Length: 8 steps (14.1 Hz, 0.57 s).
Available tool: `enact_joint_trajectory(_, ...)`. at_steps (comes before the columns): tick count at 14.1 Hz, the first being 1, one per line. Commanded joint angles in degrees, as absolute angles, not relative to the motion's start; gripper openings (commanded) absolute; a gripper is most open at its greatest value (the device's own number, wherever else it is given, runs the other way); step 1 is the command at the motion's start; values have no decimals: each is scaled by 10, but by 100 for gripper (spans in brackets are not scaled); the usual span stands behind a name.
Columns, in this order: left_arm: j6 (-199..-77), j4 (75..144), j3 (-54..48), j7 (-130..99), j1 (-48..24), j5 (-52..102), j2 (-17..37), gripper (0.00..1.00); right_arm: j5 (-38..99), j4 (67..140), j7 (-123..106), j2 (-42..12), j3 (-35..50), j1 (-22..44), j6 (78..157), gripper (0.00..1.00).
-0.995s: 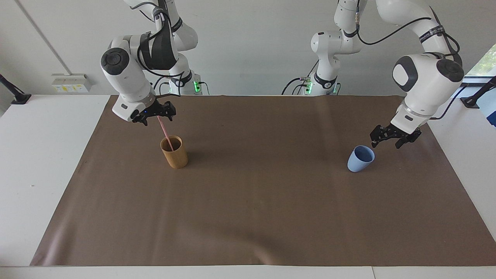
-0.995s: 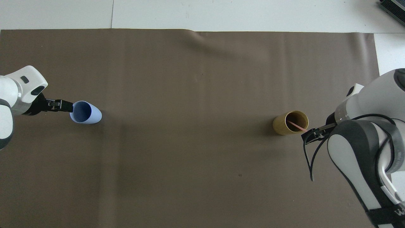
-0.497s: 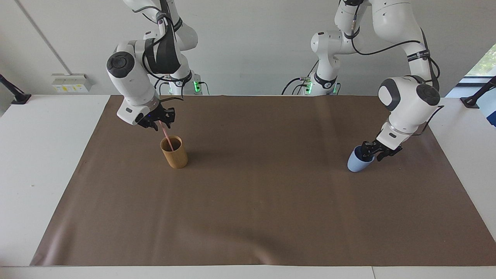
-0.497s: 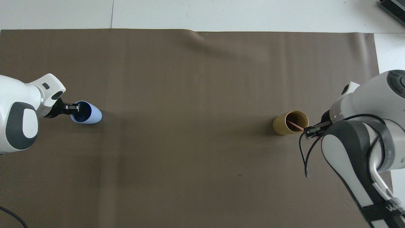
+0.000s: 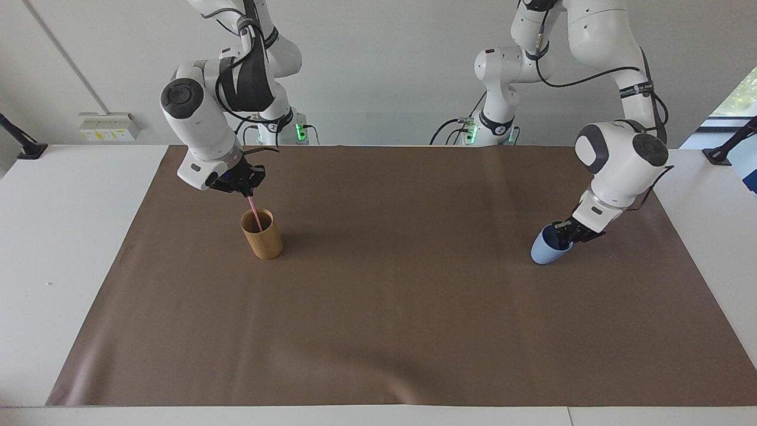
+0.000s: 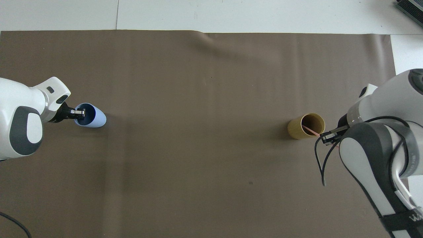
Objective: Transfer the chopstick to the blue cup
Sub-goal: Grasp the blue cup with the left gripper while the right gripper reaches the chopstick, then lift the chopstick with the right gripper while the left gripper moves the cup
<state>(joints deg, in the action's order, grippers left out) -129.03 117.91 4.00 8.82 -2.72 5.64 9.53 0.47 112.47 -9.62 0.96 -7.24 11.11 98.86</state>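
The pink chopstick (image 5: 254, 208) stands slanted in a tan bamboo cup (image 5: 262, 239) toward the right arm's end of the table. My right gripper (image 5: 243, 184) is just above that cup, shut on the chopstick's upper end. Overhead, the chopstick (image 6: 309, 129) runs from the bamboo cup (image 6: 299, 129) to the right gripper (image 6: 327, 136). The blue cup (image 5: 545, 251) sits toward the left arm's end, mouth leaning toward the arm. My left gripper (image 5: 565, 232) is shut on its rim, one finger inside. From above, the left gripper (image 6: 78, 113) pinches the blue cup (image 6: 96, 118) at its edge.
A brown mat (image 5: 378, 307) covers most of the white table (image 5: 65, 236). The two cups stand far apart on it, at about the same distance from the robots. Both arms' bulky wrists hang over the mat's ends.
Both grippers went from open to shut. The left one dropped onto the blue cup's rim and closed. The right one lowered onto the chopstick and closed; the bamboo cup shifted slightly.
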Motion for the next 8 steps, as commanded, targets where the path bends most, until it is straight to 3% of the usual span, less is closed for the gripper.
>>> enact_joint_trajectory(1, -1294, 1183, 43, 99, -42, 63, 91, 0, 16, 1065, -116, 1, -72, 105, 925, 0)
enact_joint_trajectory(3, -1292, 1177, 40, 97, -50, 62, 76, 0, 32, 1025, -113, 5, -72, 105, 875, 0)
enact_joint_trajectory(8, -1288, 1174, 42, -1, -155, 52, 68, 0, 55, 917, -79, 10, -77, 103, 778, 0)
